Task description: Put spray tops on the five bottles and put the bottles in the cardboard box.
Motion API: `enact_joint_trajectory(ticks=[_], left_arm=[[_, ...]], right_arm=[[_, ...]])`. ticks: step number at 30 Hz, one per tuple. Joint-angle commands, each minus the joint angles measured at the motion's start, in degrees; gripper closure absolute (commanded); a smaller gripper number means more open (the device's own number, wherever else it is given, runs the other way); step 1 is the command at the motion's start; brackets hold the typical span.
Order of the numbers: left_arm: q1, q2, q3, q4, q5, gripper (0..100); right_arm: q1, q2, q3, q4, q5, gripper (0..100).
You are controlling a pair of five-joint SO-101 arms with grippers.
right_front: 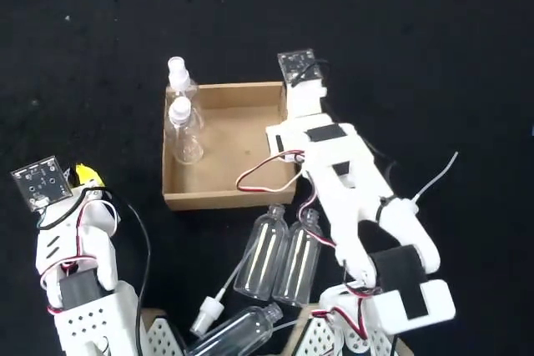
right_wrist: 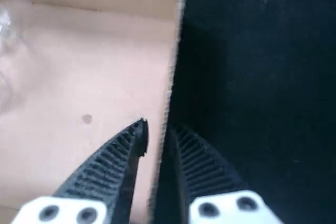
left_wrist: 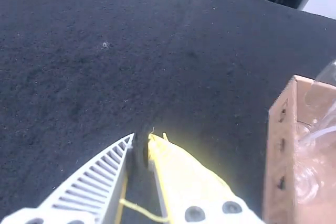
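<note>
A black cloth covers the desk [right_front: 467, 56], and the cardboard box [right_front: 225, 199] sits open at its middle. Two capped bottles are at the box's far left corner, tops toward the far side. One [right_front: 184, 135] is inside. The other [right_front: 178, 81] overlaps the corner, and we cannot tell whether it stands or leans there.

Near the box lie three uncapped bottles. Two [right_front: 263, 249] [right_front: 298, 264] lie side by side, long axes running near to far and necks toward the box. The third [right_front: 238, 333] lies slantwise with its neck to the right, beside a loose spray top [right_front: 209, 314]. A thin white tube [right_front: 434, 177] pokes out right of the right arm, its head hidden.

From above, the arm covers the right hand [right_front: 299, 72]. Its wrist view shows the hand [right_wrist: 158, 128] narrowly parted astride the box's right wall, one finger over the floor [right_wrist: 79, 77]. We cannot tell whether they pinch it.

The left hand [left_wrist: 140, 139] hovers over bare cloth left of the box [left_wrist: 281, 166], fingers all but closed on nothing.
</note>
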Motion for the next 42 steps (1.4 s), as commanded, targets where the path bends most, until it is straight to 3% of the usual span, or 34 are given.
enact_joint_trajectory(ticks=[1,13,21,25,28,32,37,42], left_arm=[[0.4,-0.18,1.36,0.26,0.18,97],[0.4,-0.18,1.36,0.26,0.18,97],[0.4,0.0,1.36,0.35,0.09,97],[-0.13,-0.18,0.48,2.11,-0.26,97],[0.4,0.09,-4.97,8.35,-7.12,93],[0.4,0.26,-13.93,15.82,-18.73,79],[0.4,0.35,-27.91,27.6,-32.53,78],[0.48,3.52,-37.49,32.09,-37.36,78]], right_arm=[[0.62,0.66,-3.21,-2.11,0.44,98.2],[0.18,0.4,-3.56,0.35,-1.14,98.1],[-0.44,-5.23,-3.56,1.76,-1.14,74.7],[-0.26,-15.08,-3.56,6.24,-1.14,74.0],[0.88,-23.43,-3.56,10.73,0.18,74.0],[7.21,-32.57,-3.56,16.53,4.92,74.0],[21.63,-38.46,-3.56,22.51,9.49,74.0],[34.29,-38.73,-3.03,23.21,11.69,74.0]])
